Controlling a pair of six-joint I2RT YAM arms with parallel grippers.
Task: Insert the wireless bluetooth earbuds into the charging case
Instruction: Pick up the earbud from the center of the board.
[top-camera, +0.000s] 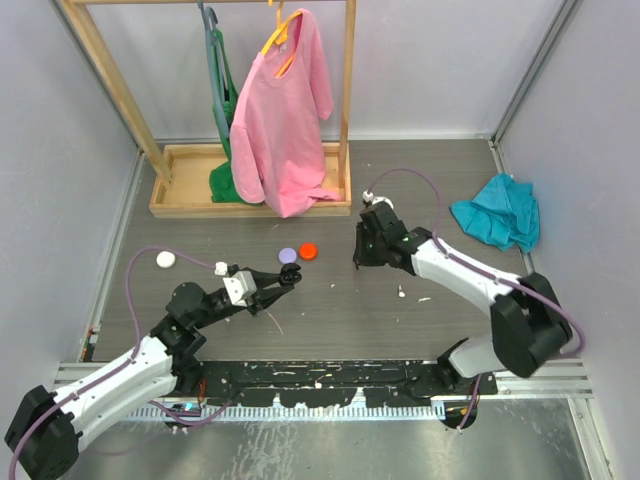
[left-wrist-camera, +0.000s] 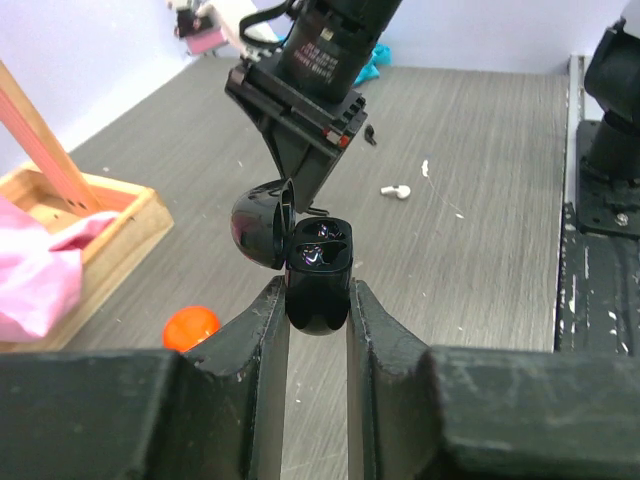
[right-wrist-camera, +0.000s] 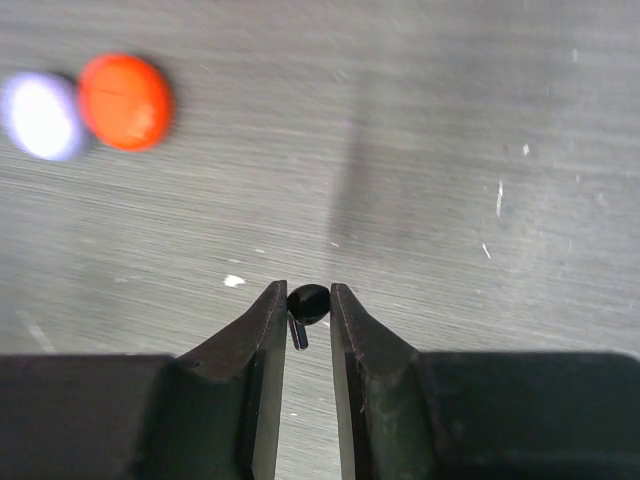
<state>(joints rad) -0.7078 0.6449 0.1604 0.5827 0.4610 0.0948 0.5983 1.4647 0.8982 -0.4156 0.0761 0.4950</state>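
Note:
My left gripper (top-camera: 291, 277) (left-wrist-camera: 317, 300) is shut on a black charging case (left-wrist-camera: 318, 272) with its lid (left-wrist-camera: 258, 226) hinged open to the left, and the sockets inside show. My right gripper (top-camera: 357, 262) (right-wrist-camera: 308, 296) is shut on a small black earbud (right-wrist-camera: 309, 303), stem pointing down, above the table. In the left wrist view the right gripper's fingers (left-wrist-camera: 300, 165) hang just beyond the open case. A white earbud (top-camera: 401, 293) (left-wrist-camera: 395, 190) lies on the table to the right.
A red round case (top-camera: 308, 250) (right-wrist-camera: 125, 87) and a lilac one (top-camera: 288, 255) (right-wrist-camera: 40, 115) lie between the arms, and a white one (top-camera: 165, 259) far left. A wooden rack (top-camera: 180, 195) with a pink shirt (top-camera: 285, 120) stands behind. A teal cloth (top-camera: 497, 210) lies at the right.

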